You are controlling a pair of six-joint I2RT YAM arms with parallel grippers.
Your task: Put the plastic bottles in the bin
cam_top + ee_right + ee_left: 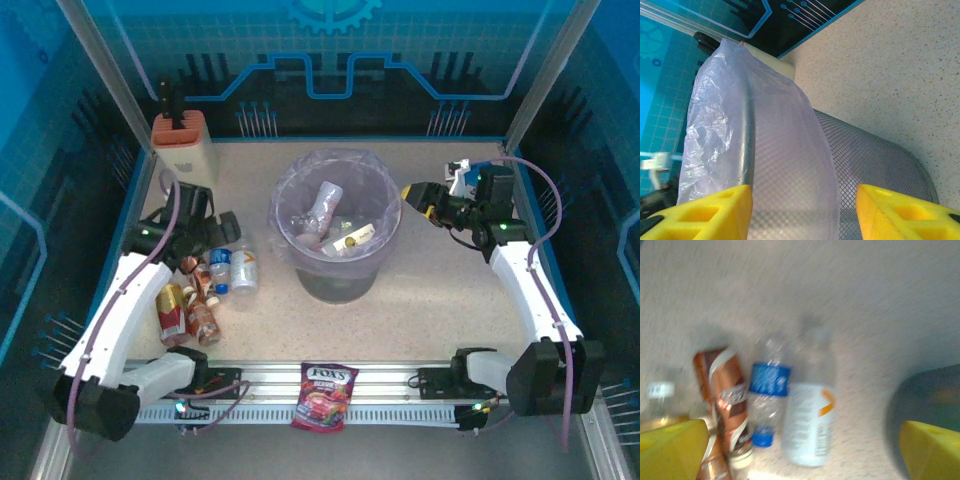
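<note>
Far-L corner: beige block (183,150) w/ orange top, dark handles poking out of it. L gripper (213,235) hangs over the loose bottles (215,285) at the L side of the table (450,310). Its yellow fingers (670,452) are spread wide w/ nothing btwn them, so it's open. Bottles there lie flat on the table, packed side by side, outside the bin. L wrist view is blurred but shows, L to R: clear one w/ white cap (659,392), brown one (727,405), blue-label one (767,400) w/ blue cap, then a bigger white-label one (809,427). Top view adds a red/gold one (172,312) nearest the arm bases. Mid-table: bin (345,285), round, grey mesh, lined w/ a purplish see-thru bag (290,190) folded over the rim. Inside are several bottles: a pale one (325,203) leaning near upright & a yellow-label one (356,237) on its side. More lie under them, can't tell how many. Candy bag (325,393) sits on the front rail, below the bin. R gripper (418,197) hovers just beside the bin's R rim. Its fingers (705,212) are apart & empty, w/ the mesh wall & liner seen btwn them, so it's open too.
</note>
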